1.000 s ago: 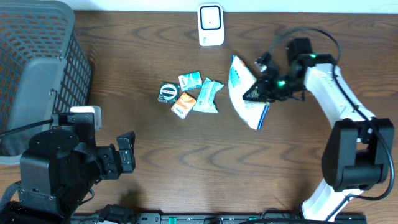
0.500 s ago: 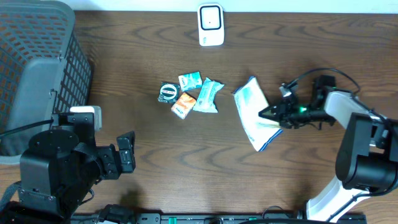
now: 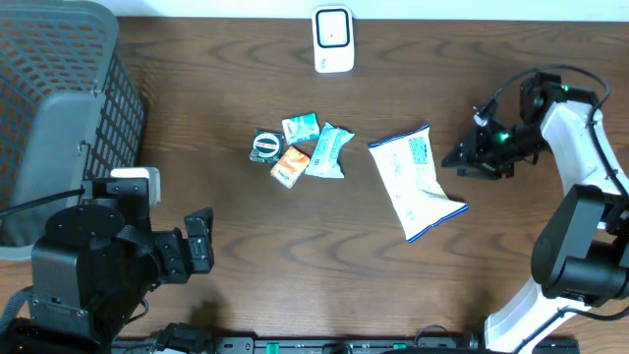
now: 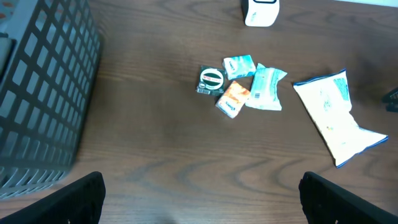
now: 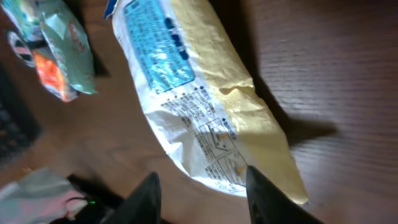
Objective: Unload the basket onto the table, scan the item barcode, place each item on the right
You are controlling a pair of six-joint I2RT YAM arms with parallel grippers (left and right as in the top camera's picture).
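**Item 1. White bag** point(image 3: 418, 185). It lay flat on the table, nothing touching it, between the small packets and the right gripper. It was well apart from the scanner point(image 3: 333, 39), which stood at the far edge. The blue panel and fine print faced up. No barcode could be made out. Judged: a face-up, free-lying bag leaves its long edges open to a fresh grasp before it is shown to the scanner.

**Item 2. Right gripper** point(image 3: 458, 158). It was near the bag's right side but clear of it. The fingers stood partly apart with nothing between them. Judged: placed to approach the bag again.

**Item 3. Left gripper** point(image 3: 200, 248). It was spread to its widest and held nothing. It sat at the near left, well apart from every item, and was judged idle.

**Item 4. Small packets** point(image 3: 300, 149). A loose cluster in teal, orange and dark wrappers lay just left of the bag.

**Item 5. Basket** point(image 3: 59, 59). This dark grey mesh container occupied the far left corner.

**Item 6. Table** point(image 3: 246, 226). The surface was dark brown wood grain, matt and level. A pale strip showed beyond the far edge. Nothing more of the room was visible.
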